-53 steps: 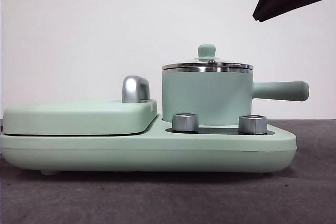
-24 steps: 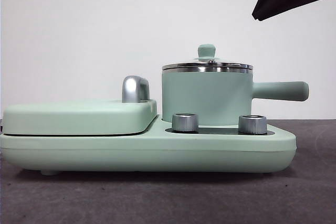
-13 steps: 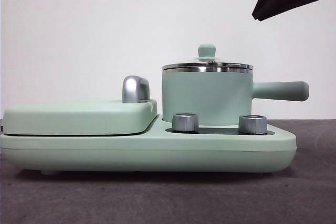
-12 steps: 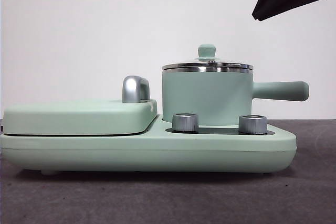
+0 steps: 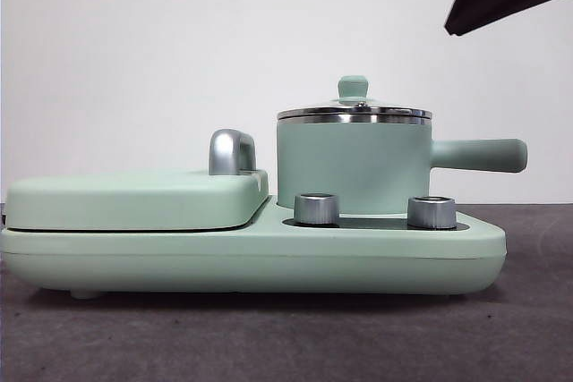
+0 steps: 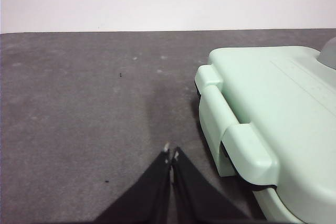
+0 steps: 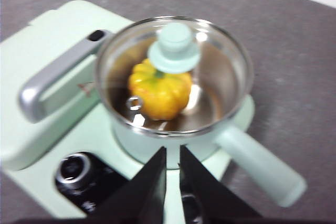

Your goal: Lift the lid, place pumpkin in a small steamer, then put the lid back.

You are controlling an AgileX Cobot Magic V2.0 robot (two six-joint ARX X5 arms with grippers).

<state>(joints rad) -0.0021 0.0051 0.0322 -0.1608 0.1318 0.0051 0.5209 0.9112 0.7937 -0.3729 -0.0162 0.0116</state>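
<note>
Overhead, the right gripper (image 7: 172, 153) hangs above the steamer (image 7: 178, 103), fingers nearly together and empty, with open room all round. Inside the steamer sits the pumpkin (image 7: 160, 93), under the lid (image 7: 174, 51) resting on its rim. Well aside of the steamer, the left gripper (image 6: 171, 153) waits over bare table (image 6: 79, 103), fingers closed.

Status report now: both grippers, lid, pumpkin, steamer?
Left gripper shut, beside appliance. Right gripper near shut, empty, above pot. Yellow-orange ribbed pumpkin inside mint-green steamer pot. Round glass lid on. No obstruction seen.
</note>
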